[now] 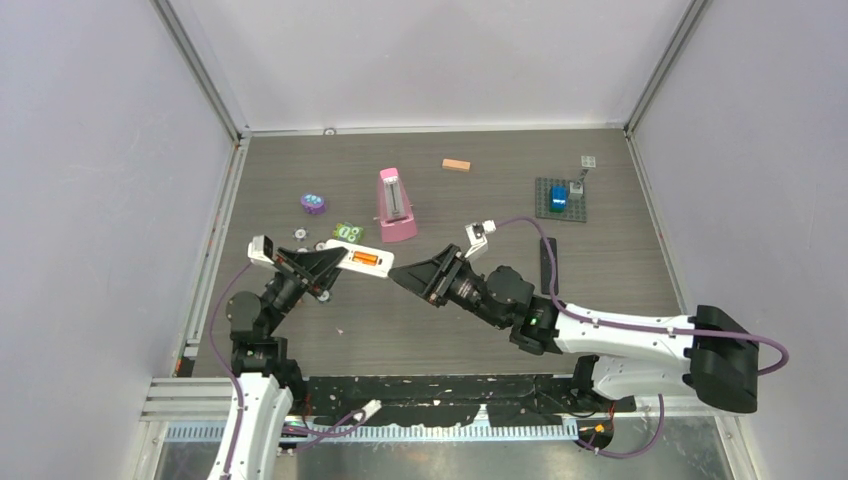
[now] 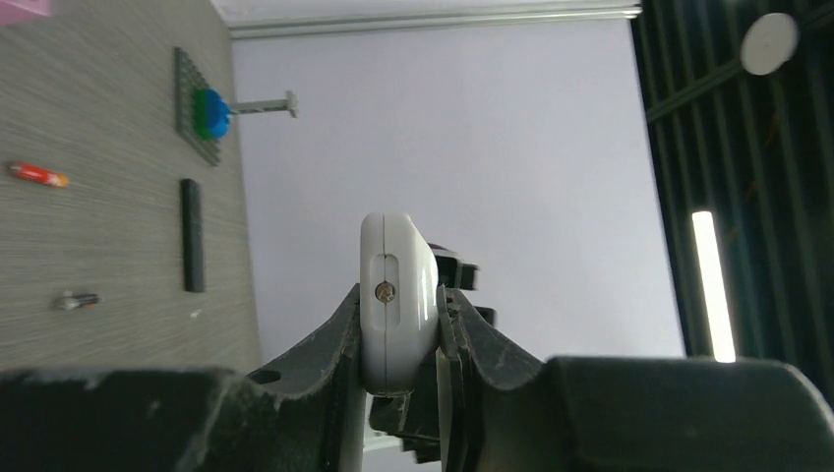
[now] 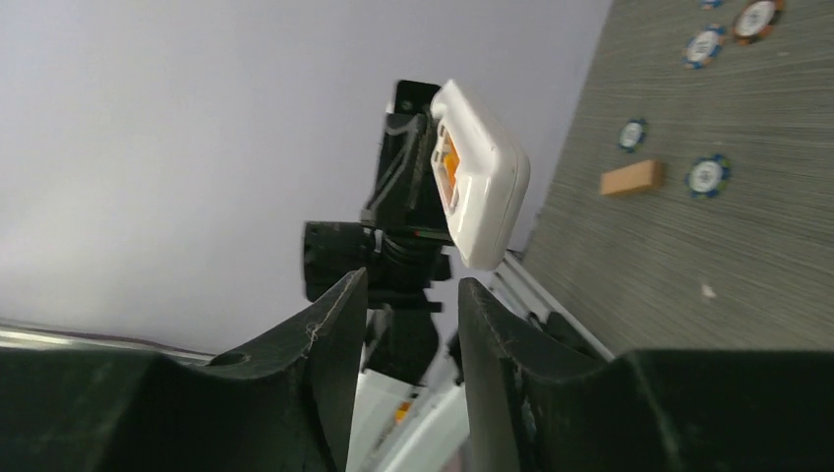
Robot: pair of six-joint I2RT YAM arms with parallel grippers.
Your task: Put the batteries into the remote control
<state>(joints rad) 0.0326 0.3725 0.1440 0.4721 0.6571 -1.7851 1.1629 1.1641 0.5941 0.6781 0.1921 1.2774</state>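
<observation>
- Left gripper [image 2: 399,300] clamped on the white remote [image 2: 397,251], mid-frame in the top view.
- Right gripper [image 3: 408,295] spread apart, empty, just right of it.
- Orange battery [image 1: 366,260] sits inside the remote.

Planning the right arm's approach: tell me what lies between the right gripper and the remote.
Nothing. The right wrist view shows only air between the open right gripper and the remote. The top view shows the same bare gap.

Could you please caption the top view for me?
Left gripper holds the remote with an orange battery inside; right gripper, jaws parted, near its end.
</observation>
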